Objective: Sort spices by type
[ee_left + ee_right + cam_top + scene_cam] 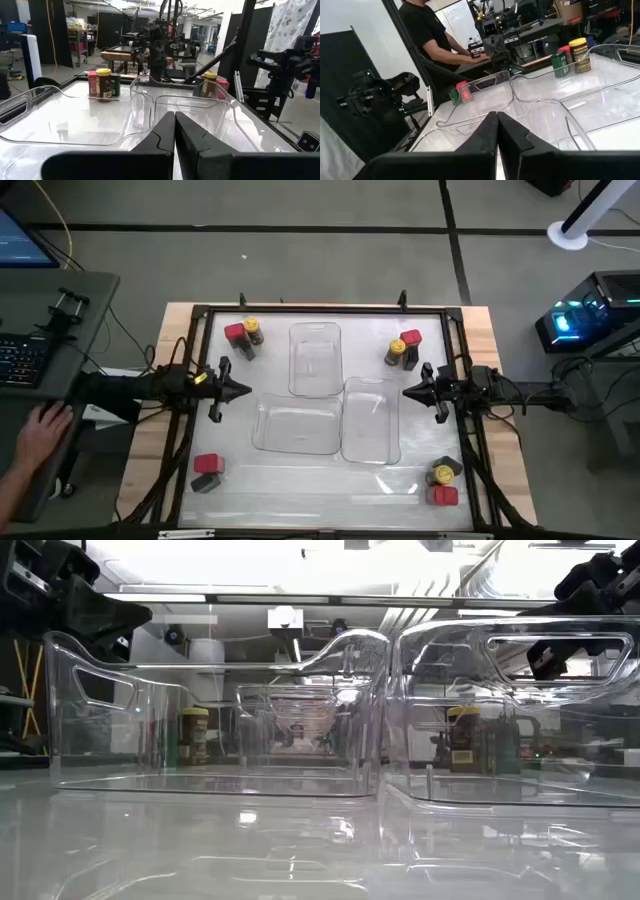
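The spices stand in four small groups near the table's corners. Far left is a red-topped, a yellow-lidded and a dark one [243, 337], also in the right wrist view [574, 56]. Far right is a like group [403, 348] [102, 84]. Near left is a red-topped one beside a grey one [207, 472]. Near right are a yellow-lidded and a red one [442, 483] [212, 84]. My left gripper [245, 389] [174, 122] hovers shut at the table's left, pointing level toward the middle. My right gripper [408, 391] [497, 120] mirrors it at the right, also shut. Neither touches anything.
Three clear plastic trays fill the middle: one far [315, 360], one near left [295, 425], one near right [372, 418], lying between the two grippers. A dark frame [320, 310] rims the table. A person's hand [45, 430] rests beyond the left edge.
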